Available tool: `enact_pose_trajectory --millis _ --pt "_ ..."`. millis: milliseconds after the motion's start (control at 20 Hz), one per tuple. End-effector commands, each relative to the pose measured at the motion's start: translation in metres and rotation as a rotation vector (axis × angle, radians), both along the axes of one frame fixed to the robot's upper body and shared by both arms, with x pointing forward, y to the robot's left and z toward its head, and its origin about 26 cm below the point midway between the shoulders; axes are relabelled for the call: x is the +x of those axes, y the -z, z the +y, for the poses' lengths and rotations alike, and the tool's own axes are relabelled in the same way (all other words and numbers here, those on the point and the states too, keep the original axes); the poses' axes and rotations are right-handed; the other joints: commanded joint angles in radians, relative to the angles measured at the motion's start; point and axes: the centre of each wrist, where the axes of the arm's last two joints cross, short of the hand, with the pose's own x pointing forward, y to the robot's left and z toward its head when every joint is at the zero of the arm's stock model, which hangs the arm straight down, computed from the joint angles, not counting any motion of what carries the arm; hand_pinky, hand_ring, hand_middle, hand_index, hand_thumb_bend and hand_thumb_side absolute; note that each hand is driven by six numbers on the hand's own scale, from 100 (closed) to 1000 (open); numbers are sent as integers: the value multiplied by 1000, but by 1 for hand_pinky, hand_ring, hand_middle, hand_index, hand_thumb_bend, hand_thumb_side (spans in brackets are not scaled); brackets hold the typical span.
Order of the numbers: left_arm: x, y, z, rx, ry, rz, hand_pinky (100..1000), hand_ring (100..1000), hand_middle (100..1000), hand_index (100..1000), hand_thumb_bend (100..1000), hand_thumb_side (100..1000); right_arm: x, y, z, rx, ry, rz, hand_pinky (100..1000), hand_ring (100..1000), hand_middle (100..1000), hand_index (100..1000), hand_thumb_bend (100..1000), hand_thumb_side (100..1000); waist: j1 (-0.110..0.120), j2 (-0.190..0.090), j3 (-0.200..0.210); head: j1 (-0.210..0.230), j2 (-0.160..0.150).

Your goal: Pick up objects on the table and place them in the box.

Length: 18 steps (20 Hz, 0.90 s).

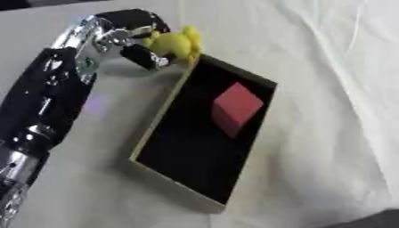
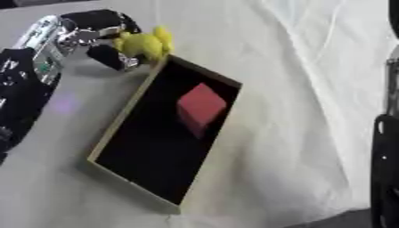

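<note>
A: Fingers (image 1: 148, 60) of your left hand (image 1: 128, 38) are curled round the yellow toy (image 1: 177, 43), holding it just beside the far corner of the box (image 1: 160, 116). From here I can't tell whether the toy is lifted or touching the rim.

B: So what do you want from me on this step?

A: Carry the toy in over the black floor of the box before you let go. Right now it sits at the corner, more outside than in. If you release there, I'd expect it to tip off the rim onto the worktop (image 1: 101, 178).

B: Anything in the way inside?

A: You've got a red block (image 1: 236, 108) lying in the far half of the box. Aim for the bare near half, or set the toy down beside the block, not on it.

B: And the surface?

A: Your worktop is pale and plain, with a light creased cloth (image 1: 335, 89) running along the right side, near the box. Keep your arm clear of the low box wall; the box looks light enough to slide. Part of your right hand or arm is showing at the right edge of the right eye view.
</note>
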Motion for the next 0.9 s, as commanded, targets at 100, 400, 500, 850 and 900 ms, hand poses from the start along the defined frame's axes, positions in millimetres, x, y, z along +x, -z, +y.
enact_pose_trajectory --millis 100,400,500,850,900 --pt "-5 -11 4 -5 27 26 551 595 576 723 100 412 -4 -5 -4 7 6 -16 840 773 533 727 100 915 -3 -33 7 -6 19" --pt "-14 -27 5 -53 45 32 553 599 624 758 100 378 -5 -1 -5 14 6 -2 839 772 533 726 100 913 -5 -51 17 -12 25" --pt "-17 -32 5 -63 44 26 553 598 629 762 100 343 -5 0 -5 17 6 1 839 771 533 726 100 912 -6 -57 19 -13 24" --pt "-25 -46 6 -83 35 -21 561 609 650 778 100 314 -7 3 -3 26 0 6 837 769 532 725 100 907 -11 -75 25 -16 27" --pt "-25 -47 6 -85 35 -25 561 608 649 777 100 305 -7 3 -3 27 -1 7 837 769 532 724 100 907 -12 -76 25 -16 27"
